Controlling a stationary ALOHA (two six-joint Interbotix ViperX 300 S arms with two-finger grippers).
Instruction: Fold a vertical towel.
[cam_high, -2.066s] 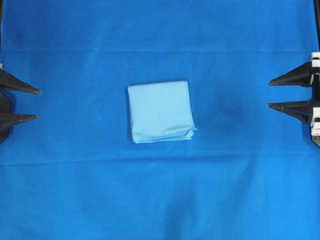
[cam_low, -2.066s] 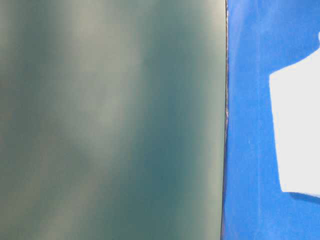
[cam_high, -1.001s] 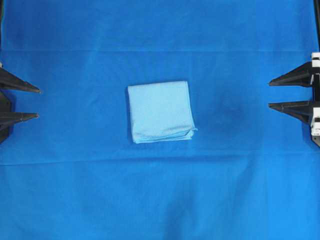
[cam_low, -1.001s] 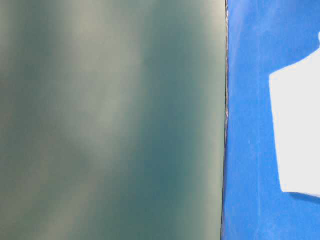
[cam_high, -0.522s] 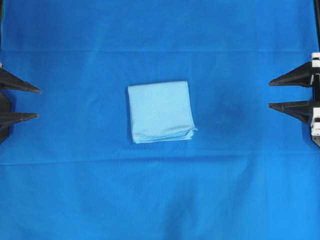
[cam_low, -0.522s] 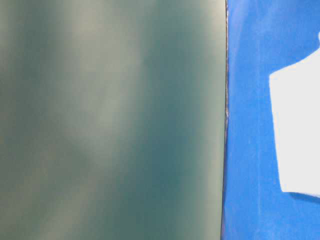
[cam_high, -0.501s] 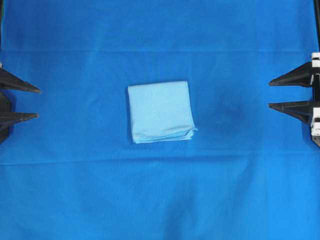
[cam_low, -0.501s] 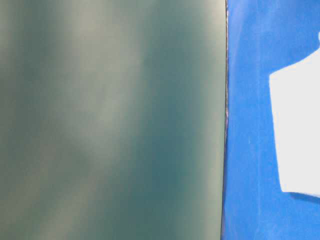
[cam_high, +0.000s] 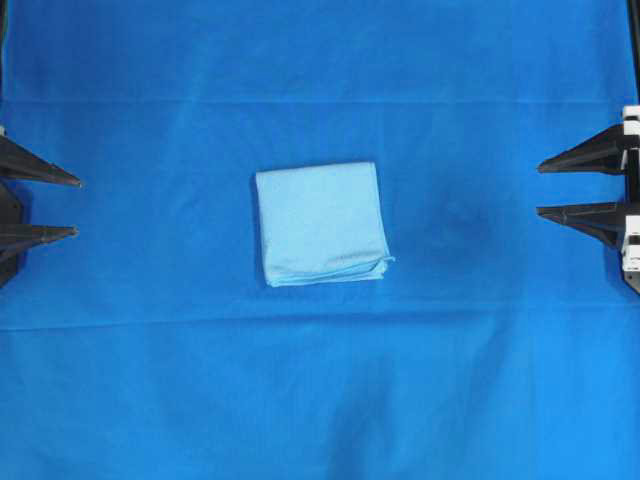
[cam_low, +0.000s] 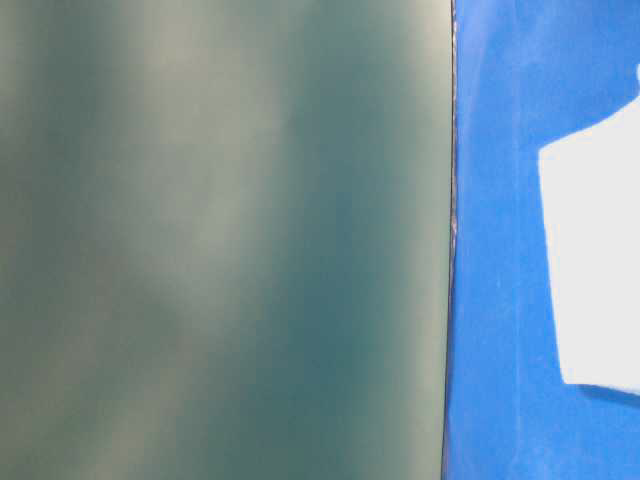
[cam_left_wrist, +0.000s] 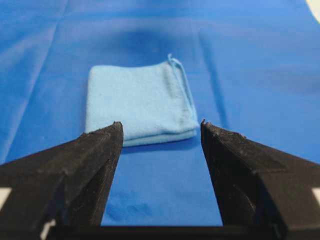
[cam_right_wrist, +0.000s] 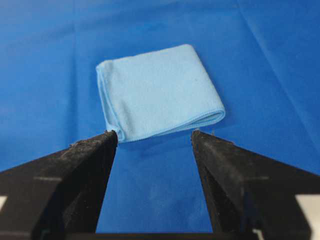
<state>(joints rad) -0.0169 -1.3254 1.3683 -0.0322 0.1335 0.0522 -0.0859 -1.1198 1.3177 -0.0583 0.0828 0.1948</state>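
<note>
The light sky-blue towel (cam_high: 321, 224) lies folded into a small square pad at the middle of the dark blue sheet (cam_high: 320, 400), its stacked hems along the near edge. It also shows in the left wrist view (cam_left_wrist: 137, 102) and the right wrist view (cam_right_wrist: 157, 90). My left gripper (cam_high: 78, 208) is open and empty at the left edge, well apart from the towel. My right gripper (cam_high: 538, 189) is open and empty at the right edge, also apart from it. In the wrist views the left gripper (cam_left_wrist: 161, 127) and right gripper (cam_right_wrist: 154, 134) point at the towel.
The royal-blue sheet covers the whole table and has faint creases. The table-level view is mostly filled by a blurred grey-green surface (cam_low: 220, 240), with a strip of blue sheet (cam_low: 495, 300) and a pale patch (cam_low: 595, 260) at the right.
</note>
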